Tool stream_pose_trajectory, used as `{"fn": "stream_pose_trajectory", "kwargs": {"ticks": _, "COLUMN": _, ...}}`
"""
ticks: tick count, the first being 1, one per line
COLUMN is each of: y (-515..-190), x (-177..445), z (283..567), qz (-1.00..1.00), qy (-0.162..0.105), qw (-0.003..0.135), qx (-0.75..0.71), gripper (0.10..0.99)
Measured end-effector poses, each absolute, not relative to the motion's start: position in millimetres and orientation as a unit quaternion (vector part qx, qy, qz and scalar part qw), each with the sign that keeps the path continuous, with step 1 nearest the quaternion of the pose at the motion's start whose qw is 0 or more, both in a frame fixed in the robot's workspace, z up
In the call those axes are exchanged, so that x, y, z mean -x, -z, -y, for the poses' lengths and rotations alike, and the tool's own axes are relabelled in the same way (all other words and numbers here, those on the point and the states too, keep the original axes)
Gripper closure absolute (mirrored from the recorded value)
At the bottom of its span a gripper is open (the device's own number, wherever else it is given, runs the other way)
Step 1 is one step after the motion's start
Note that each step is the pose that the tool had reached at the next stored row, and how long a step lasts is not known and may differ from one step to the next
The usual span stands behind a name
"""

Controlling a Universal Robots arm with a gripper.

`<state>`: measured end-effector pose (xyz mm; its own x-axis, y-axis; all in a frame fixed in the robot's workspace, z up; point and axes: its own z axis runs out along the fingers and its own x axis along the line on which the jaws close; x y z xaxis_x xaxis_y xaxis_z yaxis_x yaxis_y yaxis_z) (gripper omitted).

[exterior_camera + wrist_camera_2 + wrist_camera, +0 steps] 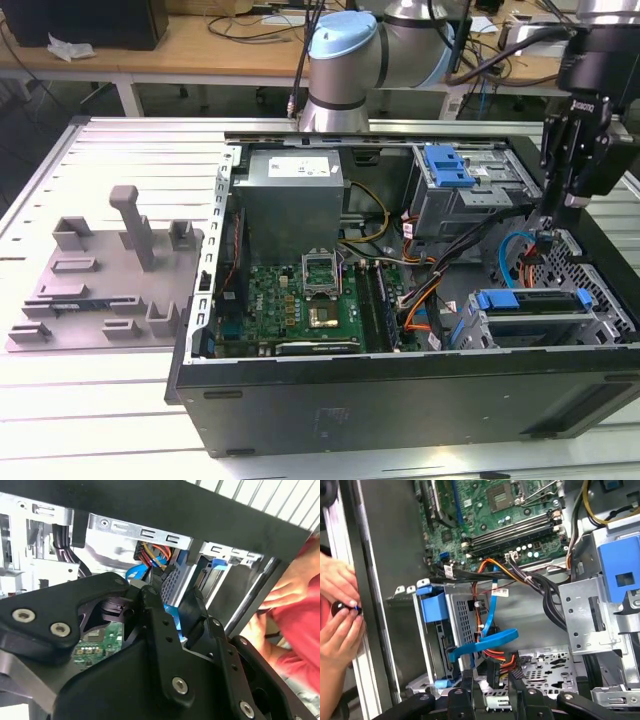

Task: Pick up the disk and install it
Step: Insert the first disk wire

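Claw up close: black fingers a bit apart, black plug btwn them, nothing gripped. Arm bends over the PC case, wrist pointing mostly down at the exterior view's right end. Disk sits in the metal cage just beside the claw, nearer us. Its long side runs left-right.

The open computer case lies on the table, the fixture plate at the exterior view's left of it; inside, the power supply sits behind the motherboard; the gripper hangs near the drive cage.
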<state>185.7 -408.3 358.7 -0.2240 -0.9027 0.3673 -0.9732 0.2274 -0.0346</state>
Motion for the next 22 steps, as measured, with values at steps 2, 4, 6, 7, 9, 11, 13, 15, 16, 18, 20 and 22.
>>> {"fn": "stream_pose_trajectory", "kwargs": {"ticks": 2, "y": -357, "x": -186, "z": 408, "qz": 0.774, "qy": -0.129, "qw": 0.137, "qx": -0.604, "gripper": 0.675}}
{"fn": "stream_pose_trajectory", "kwargs": {"ticks": 4, "y": -355, "x": -187, "z": 408, "qz": 0.774, "qy": -0.129, "qw": 0.139, "qx": -0.604, "gripper": 0.675}}
{"fn": "stream_pose_trajectory", "kwargs": {"ticks": 6, "y": -353, "x": -188, "z": 408, "qz": 0.773, "qy": -0.128, "qw": 0.143, "qx": -0.604, "gripper": 0.675}}
{"fn": "stream_pose_trajectory", "kwargs": {"ticks": 7, "y": -352, "x": -188, "z": 408, "qz": 0.773, "qy": -0.127, "qw": 0.144, "qx": -0.604, "gripper": 0.675}}
{"fn": "stream_pose_trajectory", "kwargs": {"ticks": 9, "y": -351, "x": -188, "z": 409, "qz": 0.773, "qy": -0.126, "qw": 0.146, "qx": -0.605, "gripper": 0.675}}
{"fn": "stream_pose_trajectory", "kwargs": {"ticks": 11, "y": -350, "x": -191, "z": 411, "qz": 0.773, "qy": -0.125, "qw": 0.147, "qx": -0.605, "gripper": 0.675}}
{"fn": "stream_pose_trajectory", "kwargs": {"ticks": 13, "y": -350, "x": -191, "z": 415, "qz": 0.773, "qy": -0.125, "qw": 0.147, "qx": -0.605, "gripper": 0.675}}
{"fn": "stream_pose_trajectory", "kwargs": {"ticks": 15, "y": -348, "x": -191, "z": 417, "qz": 0.773, "qy": -0.125, "qw": 0.147, "qx": -0.605, "gripper": 0.675}}
{"fn": "stream_pose_trajectory", "kwargs": {"ticks": 16, "y": -348, "x": -191, "z": 417, "qz": 0.773, "qy": -0.125, "qw": 0.147, "qx": -0.605, "gripper": 0.675}}
{"fn": "stream_pose_trajectory", "kwargs": {"ticks": 18, "y": -347, "x": -191, "z": 417, "qz": 0.773, "qy": -0.125, "qw": 0.147, "qx": -0.605, "gripper": 0.675}}
{"fn": "stream_pose_trajectory", "kwargs": {"ticks": 20, "y": -347, "x": -191, "z": 417, "qz": 0.772, "qy": -0.126, "qw": 0.148, "qx": -0.605, "gripper": 0.675}}
{"fn": "stream_pose_trajectory", "kwargs": {"ticks": 22, "y": -346, "x": -191, "z": 416, "qz": 0.772, "qy": -0.129, "qw": 0.150, "qx": -0.604, "gripper": 0.675}}
